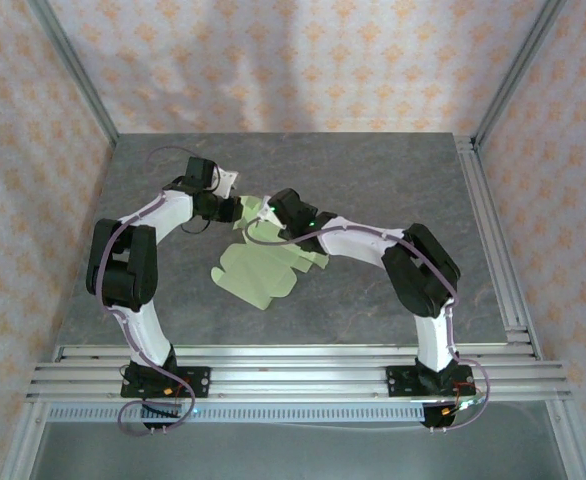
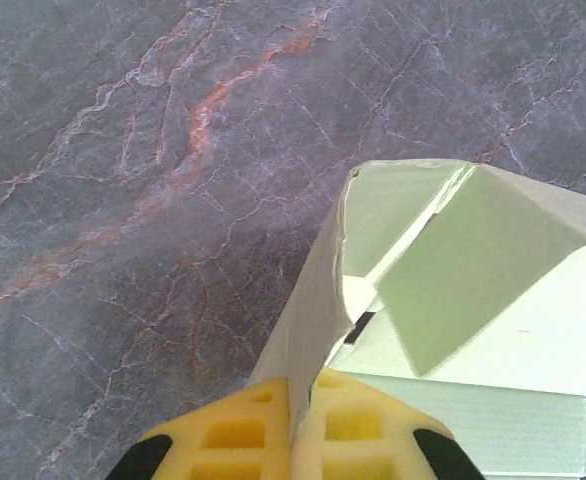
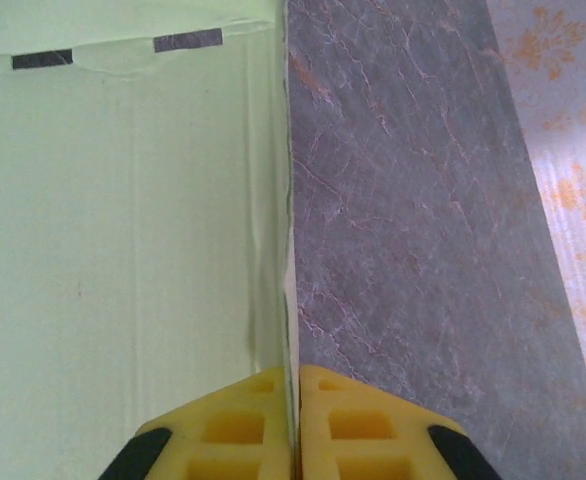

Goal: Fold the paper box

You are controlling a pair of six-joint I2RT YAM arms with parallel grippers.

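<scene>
Paper box [image 1: 258, 272] sits mid-way on the table [image 1: 393, 190], flat flaps spread toward 6 o'clock overhead, while wrist views add grip detail: left gripper [image 2: 301, 385] closing and right gripper [image 3: 295, 375] opening, each with its card between the fingers.

Enclosed cell, grey marbled counter [image 1: 373, 180].
Walls [image 1: 293, 60] papered in pale orange floral print; aluminium rails [image 1: 293, 362] along near edge.
</scene>
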